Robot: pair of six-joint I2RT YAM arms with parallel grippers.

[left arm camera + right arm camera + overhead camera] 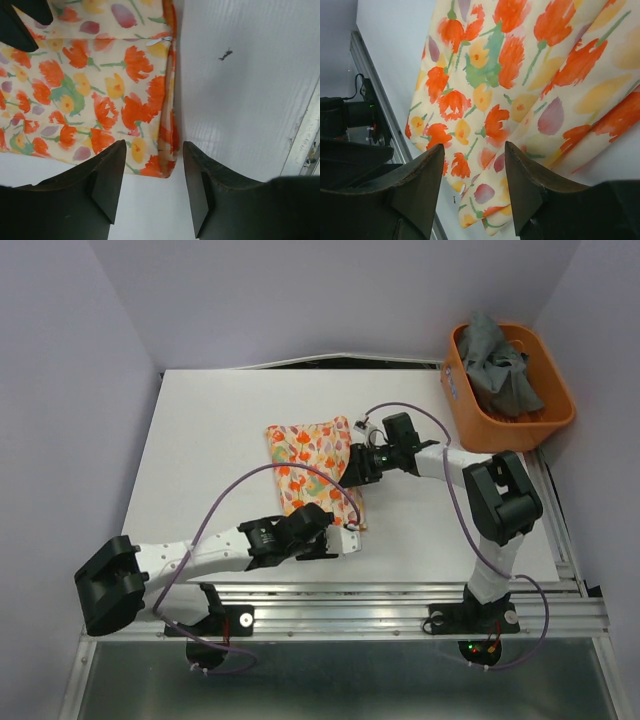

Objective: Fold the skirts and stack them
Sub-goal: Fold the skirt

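Left gripper [154, 152] and right gripper [474, 152] both had jaws apart, empty; a shallow pinch risked the printed skirt [305, 462] slipping.

White worktop [220, 440]: floral skirt [300, 455] lies flat around the middle. Orange basket [500, 430] sits at the far right corner. Small dark speck [226, 54] on the bare top beside the skirt's edge.

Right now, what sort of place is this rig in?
Likely a lab robot cell, not a home: white table boxed in by plain walls, aluminium rail base, and staged laundry, a floral skirt plus an orange basket holding a grey skirt.
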